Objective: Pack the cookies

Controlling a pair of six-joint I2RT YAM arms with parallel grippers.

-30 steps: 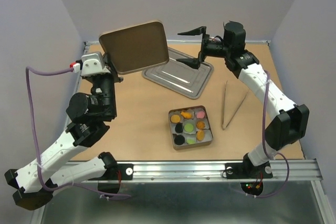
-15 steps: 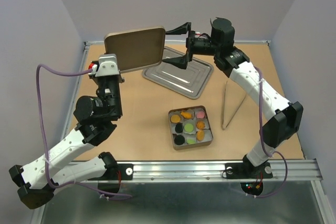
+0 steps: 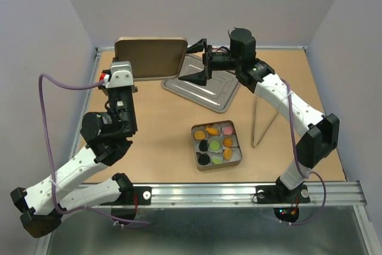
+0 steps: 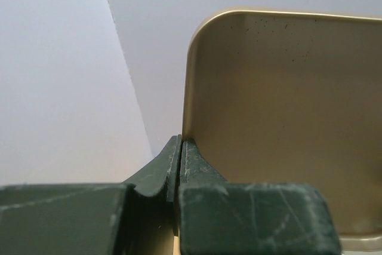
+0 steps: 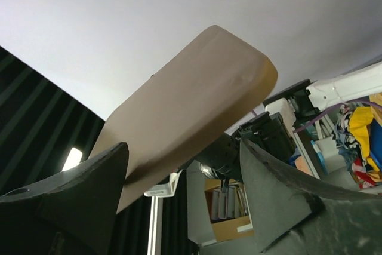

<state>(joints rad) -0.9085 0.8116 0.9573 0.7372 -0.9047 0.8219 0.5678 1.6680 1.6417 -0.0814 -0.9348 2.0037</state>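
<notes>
The cookies [image 3: 214,143], small orange, black, green and pink discs, lie in white cups inside an open square tin [image 3: 238,158] at the table's middle front. My left gripper [image 4: 180,143] is shut on the edge of the tin's gold lid [image 3: 150,58], holding it up in the air at the back left. My right gripper [image 3: 194,63] is open at the lid's right edge. In the right wrist view the lid [image 5: 191,106] passes between the spread fingers [image 5: 89,189], and I see no contact.
A silver metal tray [image 3: 206,88] lies at the back of the table under my right gripper. A pair of thin wooden tongs [image 3: 262,120] lies to the right of the tin. Grey walls close in the back and both sides.
My left arm has turned the lid a little. My right gripper has moved left to the lid's right edge, and its jaws have narrowed a little.
</notes>
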